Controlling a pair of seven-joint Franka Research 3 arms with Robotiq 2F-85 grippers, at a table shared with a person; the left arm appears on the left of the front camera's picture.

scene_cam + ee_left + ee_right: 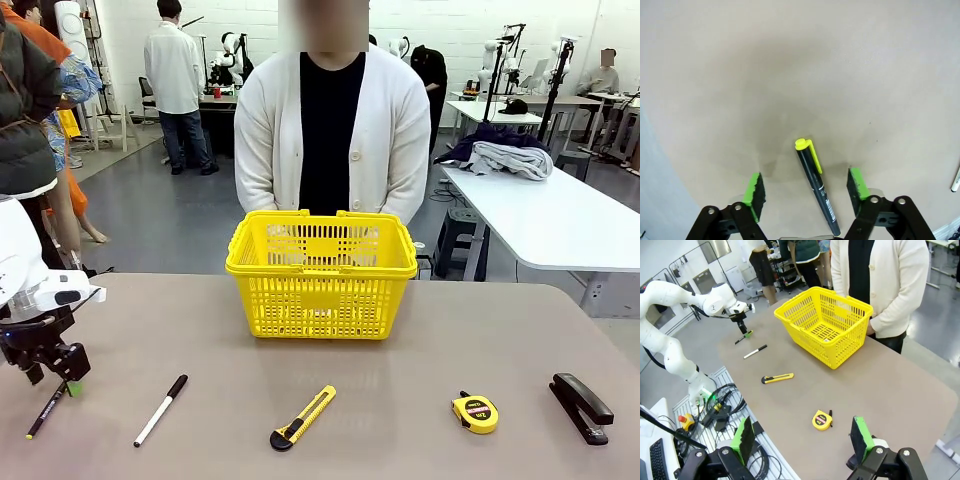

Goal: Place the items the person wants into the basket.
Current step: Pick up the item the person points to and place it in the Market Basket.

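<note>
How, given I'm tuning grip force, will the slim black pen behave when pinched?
Probably stiff and light: the pen is a slim, straight barrel. Nudged, it may roll on the table, though its yellow clip should check that. Its smooth body could slip.

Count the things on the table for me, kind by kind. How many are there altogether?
Pen: 1
Marker: 1
Knife: 1
Tape measure: 1
Stapler: 1
Basket: 1
Total: 6
</note>
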